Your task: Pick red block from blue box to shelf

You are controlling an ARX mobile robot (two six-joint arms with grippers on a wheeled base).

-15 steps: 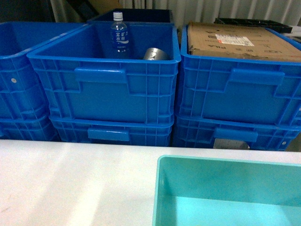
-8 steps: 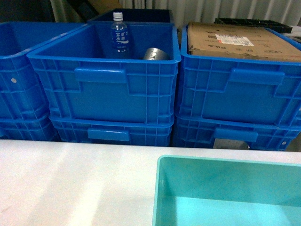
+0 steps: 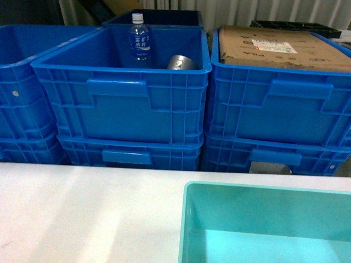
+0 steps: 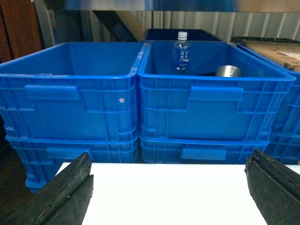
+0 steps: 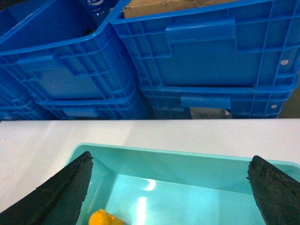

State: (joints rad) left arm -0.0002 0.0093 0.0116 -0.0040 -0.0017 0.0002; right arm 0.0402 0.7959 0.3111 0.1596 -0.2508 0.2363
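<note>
Apparently at the search step, both grippers' fingers [image 4: 61, 197] [image 5: 61, 192] gape wide and empty over the desk [image 3: 82, 213], the red block unseen, so next comes finding it inside a blue box [image 3: 123, 98]

Running across the near side: the table [image 3: 82, 213], carrying a tray [image 3: 189, 219] at its near right corner. Lying inside that tray, toward its near left: a small toy [image 5: 105, 218]. Standing beyond the table's far edge: three stacks of crates side by side, each an upper crate sitting on a lower one. Sitting at far left: the left crate [image 3: 22, 82]. Touching it on the right: the middle crate [image 3: 123, 104], holding a bottle [image 3: 139, 41] standing upright against its far wall and a metal can [image 3: 181, 62] lying just right of the bottle. Standing at far right: the right crate [image 3: 274, 107], carrying a cardboard box [image 3: 274, 48] in its top. Sitting behind the middle crate: another bin [image 3: 159, 18].
</note>
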